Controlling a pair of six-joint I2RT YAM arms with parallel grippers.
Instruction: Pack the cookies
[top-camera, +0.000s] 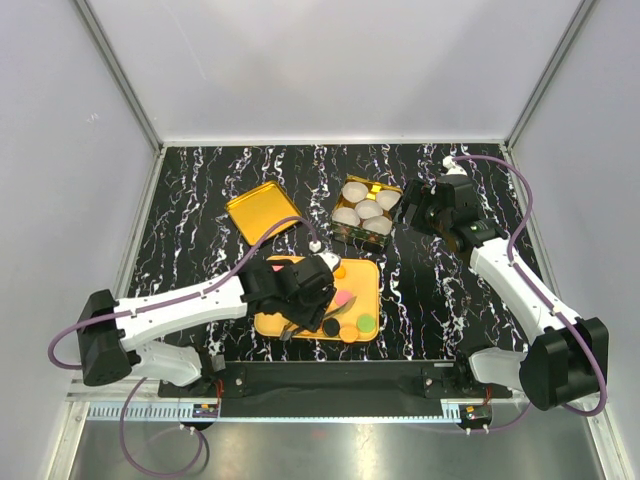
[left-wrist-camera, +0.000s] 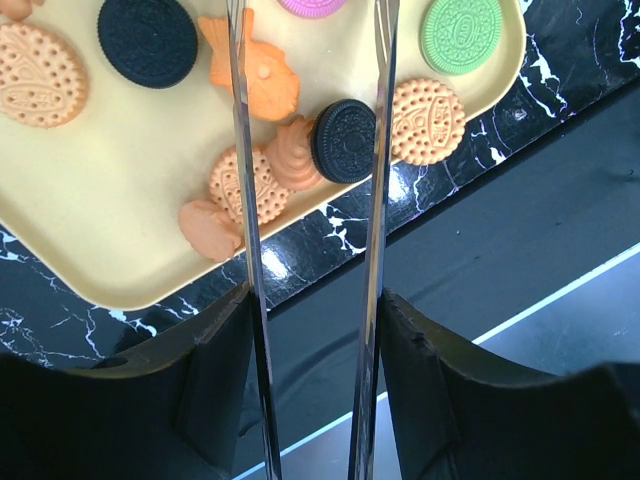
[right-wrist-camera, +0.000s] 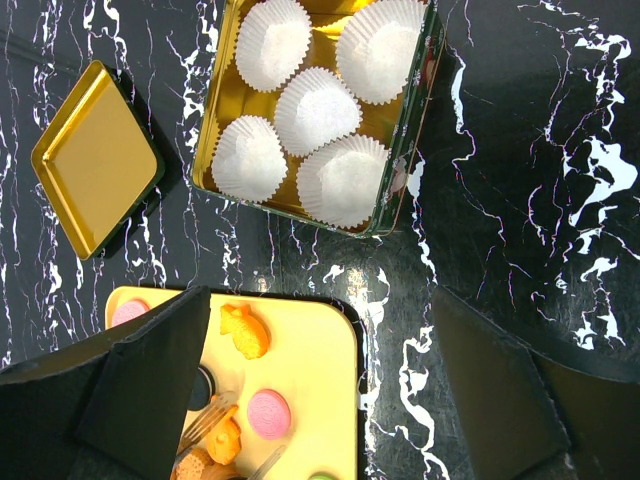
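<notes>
Black, white-veined marble-pattern table enclosed by plain pale wall panels. The cookies lie on the yellow tray, lower centre of the top view. Left gripper is over them, its thin fingers spread either side of a black cookie. Right gripper, upper right in the top view, has its fingers wide apart and empty, just beside the tin of paper cups. The gold lid lies apart.
</notes>
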